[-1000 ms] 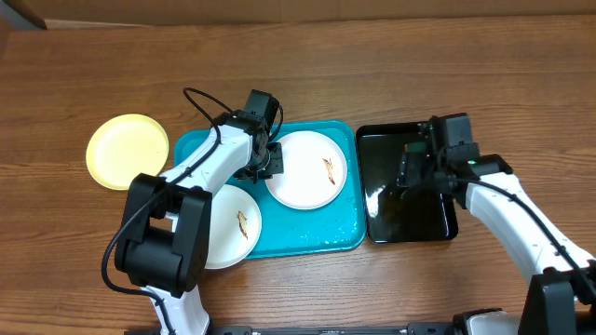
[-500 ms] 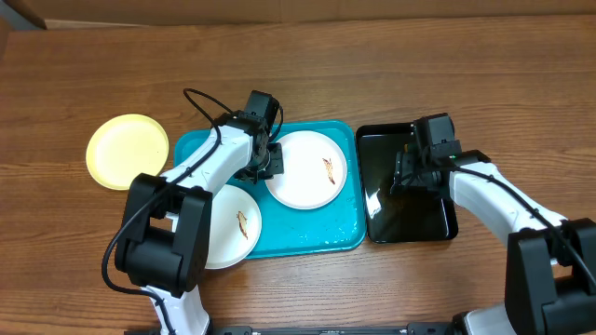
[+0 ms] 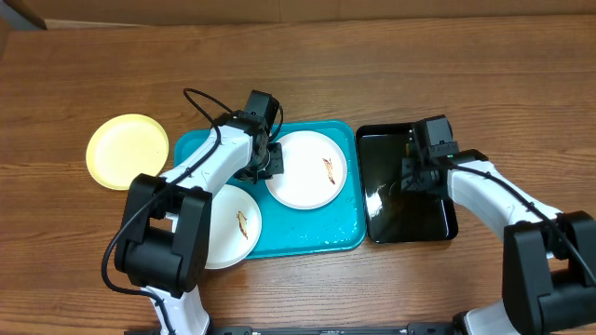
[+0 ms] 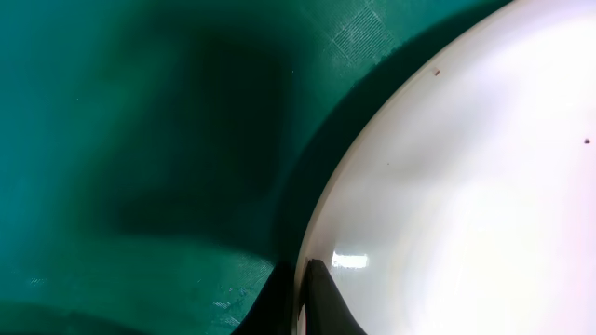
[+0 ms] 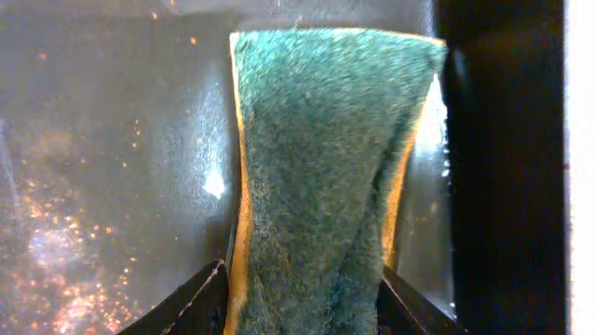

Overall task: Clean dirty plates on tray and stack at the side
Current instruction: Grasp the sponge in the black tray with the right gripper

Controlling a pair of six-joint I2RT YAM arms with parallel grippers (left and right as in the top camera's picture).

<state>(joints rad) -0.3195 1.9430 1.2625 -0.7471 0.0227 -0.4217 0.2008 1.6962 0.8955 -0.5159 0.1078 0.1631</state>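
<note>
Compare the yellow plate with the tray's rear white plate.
The yellow plate lies on the table; the white plate sits in the tray. The white plate has a brown smear; the yellow plate shows none. The left pincer grips the white plate's rim; the yellow plate is untouched. Both are round.

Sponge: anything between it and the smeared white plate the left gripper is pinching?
No object. The sponge, gripped by the right gripper, lies in the black tray; toward the white plate in the left gripper, only that tray's wall and the raised rim of the turquoise tray intervene.
</note>
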